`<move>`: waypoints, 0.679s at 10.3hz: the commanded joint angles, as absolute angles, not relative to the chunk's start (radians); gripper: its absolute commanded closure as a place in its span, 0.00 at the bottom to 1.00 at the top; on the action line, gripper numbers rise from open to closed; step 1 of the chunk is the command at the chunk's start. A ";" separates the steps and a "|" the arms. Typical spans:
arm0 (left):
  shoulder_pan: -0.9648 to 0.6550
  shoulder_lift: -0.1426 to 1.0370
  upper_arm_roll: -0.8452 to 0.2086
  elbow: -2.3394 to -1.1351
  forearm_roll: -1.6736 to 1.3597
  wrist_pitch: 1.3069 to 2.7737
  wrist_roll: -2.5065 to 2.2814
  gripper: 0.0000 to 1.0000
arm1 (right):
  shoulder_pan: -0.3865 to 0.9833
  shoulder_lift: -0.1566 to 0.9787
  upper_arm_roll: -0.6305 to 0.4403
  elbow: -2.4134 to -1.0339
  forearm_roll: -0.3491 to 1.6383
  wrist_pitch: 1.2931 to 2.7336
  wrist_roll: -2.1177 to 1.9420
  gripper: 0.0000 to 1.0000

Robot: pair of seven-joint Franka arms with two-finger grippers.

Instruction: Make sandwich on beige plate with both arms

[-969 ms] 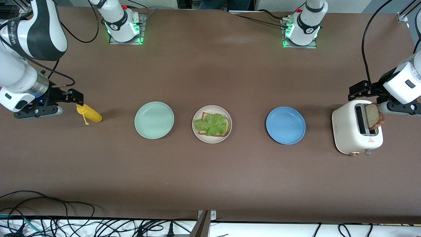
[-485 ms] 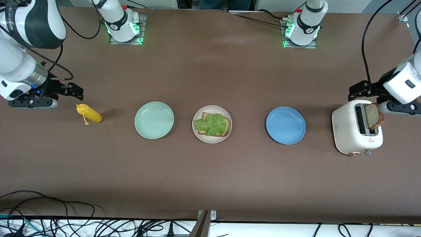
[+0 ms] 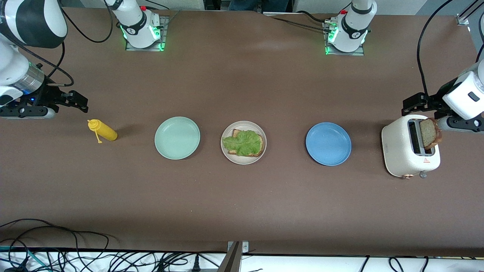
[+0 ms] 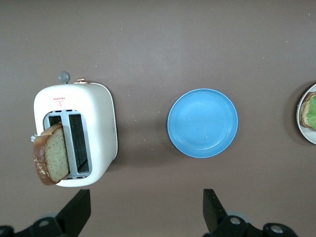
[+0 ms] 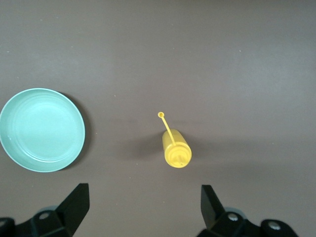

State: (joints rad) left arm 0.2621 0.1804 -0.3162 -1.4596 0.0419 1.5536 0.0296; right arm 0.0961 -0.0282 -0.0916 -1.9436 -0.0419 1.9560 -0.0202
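Note:
The beige plate [image 3: 242,159] lies mid-table with a bread slice [image 3: 236,132] on it, and a green lettuce leaf [image 3: 244,142] covers most of that slice. A second bread slice [image 3: 430,133] [image 4: 52,158] stands upright in the white toaster [image 3: 401,147] [image 4: 101,118] at the left arm's end. My left gripper [image 3: 415,102] [image 4: 145,212] hangs open and empty over bare table beside the toaster. My right gripper [image 3: 77,101] [image 5: 143,210] hovers open and empty over bare table near the yellow squeeze bottle [image 3: 103,130] [image 5: 177,150]. The left wrist view catches the beige plate's edge [image 4: 301,118].
A mint green plate [image 3: 177,138] [image 5: 42,129] lies between the bottle and the beige plate. A blue plate [image 3: 328,144] [image 4: 202,122] lies between the beige plate and the toaster. Cables run along the table's edge nearest the front camera.
My right arm has drawn back from the yellow bottle toward its own end of the table. The left arm has barely shifted. Both grippers stay open.

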 commanded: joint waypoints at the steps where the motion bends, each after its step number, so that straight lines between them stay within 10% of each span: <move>1: 0.272 0.175 -0.318 -1.457 0.029 1.554 0.040 0.00 | 0.054 -0.043 -0.043 -1.965 -0.044 1.976 -0.025 0.00; 7: 0.426 0.256 -0.310 -1.511 0.182 1.673 0.114 0.00 | 0.058 -0.012 -0.043 -1.914 -0.040 1.968 -0.011 0.00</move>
State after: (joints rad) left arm 0.3804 0.2427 -0.3003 -1.4749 0.1564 1.6180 0.0569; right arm 0.0766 -0.0169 -0.0604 -1.9357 -0.0419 1.9706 -0.0171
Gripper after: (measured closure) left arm 0.000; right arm 0.000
